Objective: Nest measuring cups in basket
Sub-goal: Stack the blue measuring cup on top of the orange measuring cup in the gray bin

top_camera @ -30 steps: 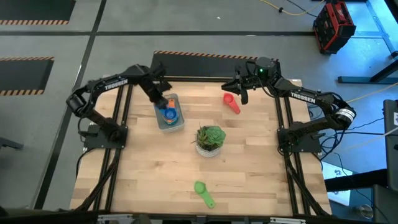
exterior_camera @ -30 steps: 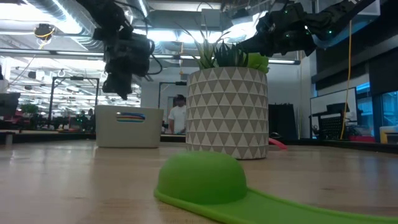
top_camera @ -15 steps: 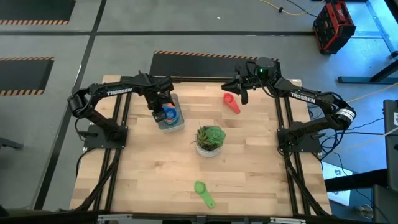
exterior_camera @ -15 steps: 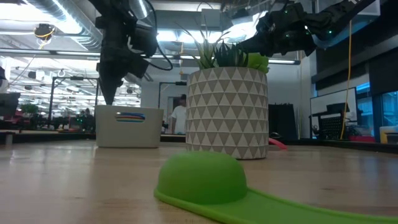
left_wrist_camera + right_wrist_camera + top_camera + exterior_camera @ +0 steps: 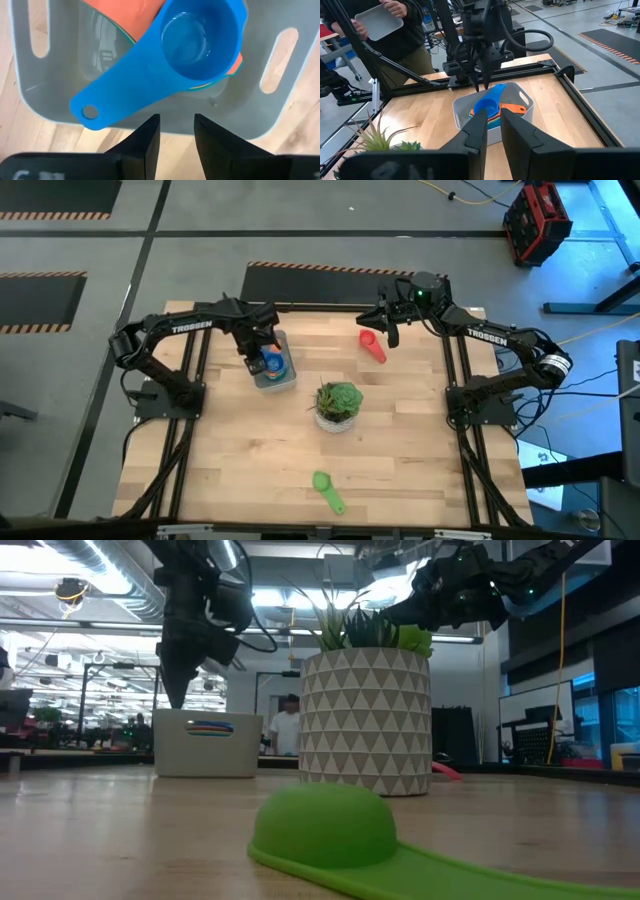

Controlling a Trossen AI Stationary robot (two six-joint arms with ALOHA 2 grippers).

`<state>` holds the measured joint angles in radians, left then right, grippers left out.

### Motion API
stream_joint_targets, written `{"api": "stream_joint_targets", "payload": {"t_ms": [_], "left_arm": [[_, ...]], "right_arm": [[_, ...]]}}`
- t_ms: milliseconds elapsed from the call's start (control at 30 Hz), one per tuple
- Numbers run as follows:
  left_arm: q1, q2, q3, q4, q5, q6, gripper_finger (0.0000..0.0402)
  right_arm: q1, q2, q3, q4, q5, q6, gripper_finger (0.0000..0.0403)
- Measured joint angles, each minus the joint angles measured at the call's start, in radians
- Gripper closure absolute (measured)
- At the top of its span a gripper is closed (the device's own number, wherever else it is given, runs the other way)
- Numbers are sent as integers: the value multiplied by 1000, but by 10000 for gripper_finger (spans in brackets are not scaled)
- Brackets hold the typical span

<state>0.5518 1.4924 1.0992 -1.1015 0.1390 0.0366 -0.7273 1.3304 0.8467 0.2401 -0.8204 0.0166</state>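
Left pincer (image 5: 259,351) slightly lower, off blue cup (image 5: 190,45).

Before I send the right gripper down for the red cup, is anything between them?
Nothing visible. The right gripper hangs just beside the red cup on bare table; the plant pot stands well clear, nearer the middle.

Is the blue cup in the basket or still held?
In the basket, released. The blue cup lies on the stacked cups, and the left gripper hangs open above it, touching nothing.
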Motion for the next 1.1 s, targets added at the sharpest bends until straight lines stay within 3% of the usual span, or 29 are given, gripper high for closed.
{"api": "stream_joint_targets", "payload": {"t_ms": [300, 667, 1100], "left_arm": [[7, 3, 0, 0, 10, -1, 289], [3, 125, 0, 8, 1, 0, 289], [14, 116, 0, 116, -114, 0, 289]], "right_arm": [[0, 0, 0, 0, 0, 0, 344], [0, 0, 0, 0, 0, 0, 344], [0, 0, 0, 0, 0, 0, 344]]}}
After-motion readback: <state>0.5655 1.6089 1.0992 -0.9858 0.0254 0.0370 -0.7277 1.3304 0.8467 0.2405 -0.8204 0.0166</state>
